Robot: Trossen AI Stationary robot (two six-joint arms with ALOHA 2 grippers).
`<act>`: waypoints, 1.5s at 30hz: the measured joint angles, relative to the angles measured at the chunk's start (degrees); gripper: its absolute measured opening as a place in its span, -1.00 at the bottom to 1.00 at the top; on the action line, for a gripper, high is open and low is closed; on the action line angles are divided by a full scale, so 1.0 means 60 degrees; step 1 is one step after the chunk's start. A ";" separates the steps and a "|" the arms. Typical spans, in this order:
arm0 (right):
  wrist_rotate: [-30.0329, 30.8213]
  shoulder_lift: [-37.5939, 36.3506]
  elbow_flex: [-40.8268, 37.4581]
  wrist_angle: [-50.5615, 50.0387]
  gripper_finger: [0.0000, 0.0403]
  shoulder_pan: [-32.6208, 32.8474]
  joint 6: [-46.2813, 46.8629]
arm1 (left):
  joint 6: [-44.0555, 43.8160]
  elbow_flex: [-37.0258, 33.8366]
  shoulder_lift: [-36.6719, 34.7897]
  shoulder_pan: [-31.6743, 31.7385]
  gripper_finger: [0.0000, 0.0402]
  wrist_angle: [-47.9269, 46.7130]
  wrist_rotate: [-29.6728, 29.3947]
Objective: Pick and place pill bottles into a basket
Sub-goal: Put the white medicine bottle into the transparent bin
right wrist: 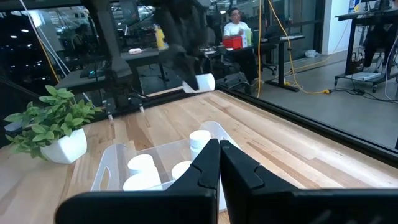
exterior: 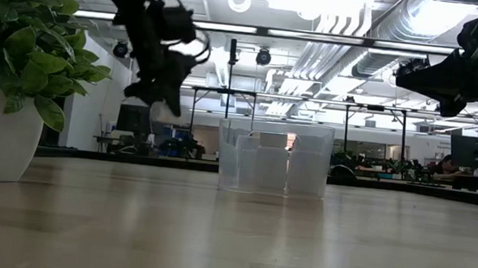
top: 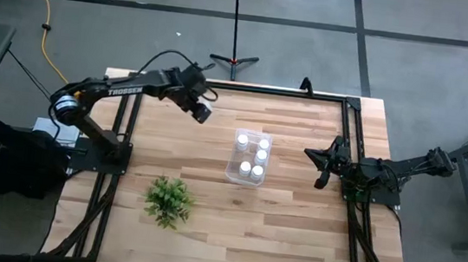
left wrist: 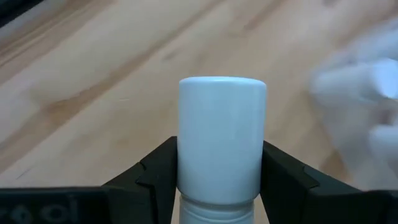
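My left gripper is shut on a small white pill bottle, high above the table's far left part and left of the basket. The bottle also shows in the low view and the right wrist view. The basket, a clear plastic bin, stands on the table's middle with several white pill bottles upright inside. My right gripper is shut and empty, raised at the table's right side, right of the basket. My left gripper pinches the pill bottle by its two opposite round sides between its two fingers. The fingers slant downward from the table's left. The bottle's flat end sticks out past the fingertips. It is lifted clear, well above the table.
A small green plant in a white pot stands near the table's front left. Black frame rails run along the table's sides. Bare wood lies between my left gripper and the basket. A person sits in the room beyond the table.
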 joint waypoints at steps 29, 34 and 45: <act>-0.0457 0.0005 -0.0004 0.0018 -0.99 0.0004 0.0069 | 0.1502 0.6825 0.3687 -0.5170 0.06 -0.4256 -0.1806; -0.0528 0.0072 -0.0001 0.0020 -0.99 0.0001 0.0071 | 0.1578 0.7039 0.4233 -0.5333 0.06 -0.4567 -0.2095; -0.0524 0.0124 0.0000 0.0025 -0.99 0.0001 0.0073 | 0.1779 0.7027 0.4754 -0.5333 0.06 -0.4599 -0.2579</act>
